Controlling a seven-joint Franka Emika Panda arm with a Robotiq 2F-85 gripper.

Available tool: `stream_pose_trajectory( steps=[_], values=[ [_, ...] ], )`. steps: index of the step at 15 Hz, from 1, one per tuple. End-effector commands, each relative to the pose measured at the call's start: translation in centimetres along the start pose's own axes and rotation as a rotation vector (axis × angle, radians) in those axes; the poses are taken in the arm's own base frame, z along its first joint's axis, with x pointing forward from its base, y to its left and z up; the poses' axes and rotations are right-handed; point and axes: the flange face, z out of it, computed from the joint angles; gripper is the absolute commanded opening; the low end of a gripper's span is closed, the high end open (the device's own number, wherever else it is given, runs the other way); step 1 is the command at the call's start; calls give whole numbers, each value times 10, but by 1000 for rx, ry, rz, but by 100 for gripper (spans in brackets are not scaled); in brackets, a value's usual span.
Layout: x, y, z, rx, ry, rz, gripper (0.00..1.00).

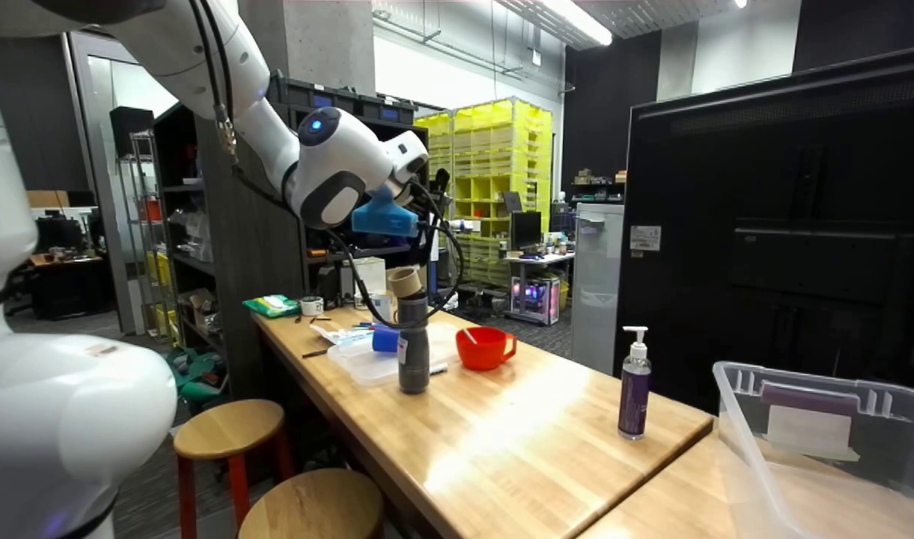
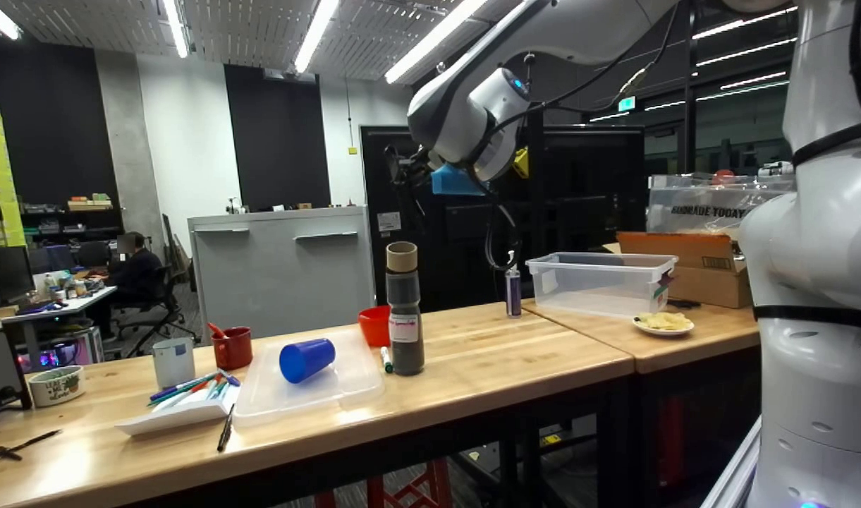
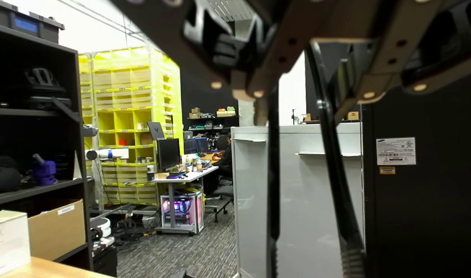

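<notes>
Tbl [image 2: 486, 346] w/ grey, tan-topped btl [image 2: 405, 305]

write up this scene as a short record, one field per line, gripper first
tool: gripper, open, raised above the table
held: nothing that can be made out
nearest thing: seems to be the dark bottle, upright, a brown ring on top, apart from the gripper
on its side: blue cup, lying on the clear lid
other cups: red cup with a handle; dark red mug
by the clear bin: pump bottle, upright; plate of yellowish food
</notes>
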Motion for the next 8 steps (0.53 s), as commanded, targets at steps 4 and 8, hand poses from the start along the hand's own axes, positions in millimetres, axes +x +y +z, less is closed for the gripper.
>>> stream_pose_trajectory(
  steps=[4,8],
  values=[
    [12,2,-16,0,32,-46,37],
    [16,4,-18,-13,43,-61,38]
  ],
)
